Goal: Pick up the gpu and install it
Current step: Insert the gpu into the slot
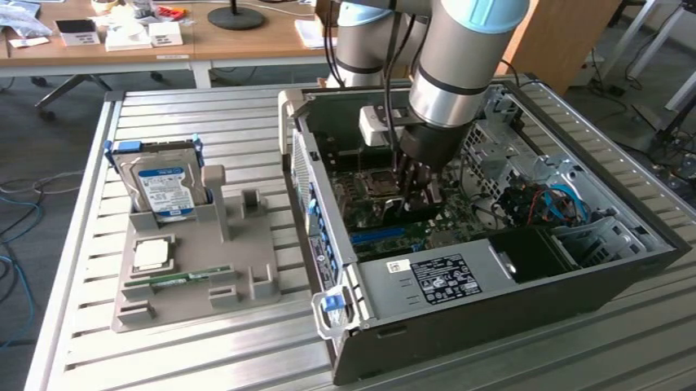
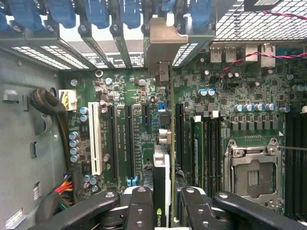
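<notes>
Inside one computer case (image 1: 609, 269), one claw (image 2: 165, 201) grips one gpu (image 2: 163, 143); one hard drive (image 1: 163, 191) outside.

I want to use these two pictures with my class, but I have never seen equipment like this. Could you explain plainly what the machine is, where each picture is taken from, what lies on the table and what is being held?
The machine is a grey and pale blue robot arm ending in a black gripper. One picture comes from a camera standing off the arm; the other from a camera on its wrist, looking down past the fingers.

On the slatted metal table lies an open black computer case with its green motherboard exposed. Beside it, on the exterior view's left, a grey holder carries a silver hard drive with a blue-white label, a square processor chip and a narrow green memory stick.

The gripper is shut on the thin dark graphics card, held edge-on above the motherboard's slots, its silver bracket against the case's rear openings.
</notes>
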`<state>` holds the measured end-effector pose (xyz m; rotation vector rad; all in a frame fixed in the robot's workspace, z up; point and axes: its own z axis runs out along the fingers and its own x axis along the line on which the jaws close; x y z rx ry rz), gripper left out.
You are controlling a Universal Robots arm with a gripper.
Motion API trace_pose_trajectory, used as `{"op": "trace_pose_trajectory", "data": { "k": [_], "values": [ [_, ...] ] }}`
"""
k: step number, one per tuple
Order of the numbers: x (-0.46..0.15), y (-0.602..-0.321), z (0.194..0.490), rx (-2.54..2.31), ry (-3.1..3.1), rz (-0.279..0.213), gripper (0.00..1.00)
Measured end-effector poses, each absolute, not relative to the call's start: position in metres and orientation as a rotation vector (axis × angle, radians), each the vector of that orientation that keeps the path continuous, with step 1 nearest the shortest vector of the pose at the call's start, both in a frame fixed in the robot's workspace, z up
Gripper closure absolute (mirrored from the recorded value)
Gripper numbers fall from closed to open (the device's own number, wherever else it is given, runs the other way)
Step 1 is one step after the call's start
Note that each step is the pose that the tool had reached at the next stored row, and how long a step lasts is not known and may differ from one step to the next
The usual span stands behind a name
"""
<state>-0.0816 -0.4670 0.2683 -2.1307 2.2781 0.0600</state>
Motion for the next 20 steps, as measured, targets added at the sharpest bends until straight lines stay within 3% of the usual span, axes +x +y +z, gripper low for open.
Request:
{"op": "trace_pose_trajectory", "data": {
  "k": [20],
  "values": [
    [-0.0887,-0.467,0.2664,-2.13,2.278,0.06,0.73]
  ]
}}
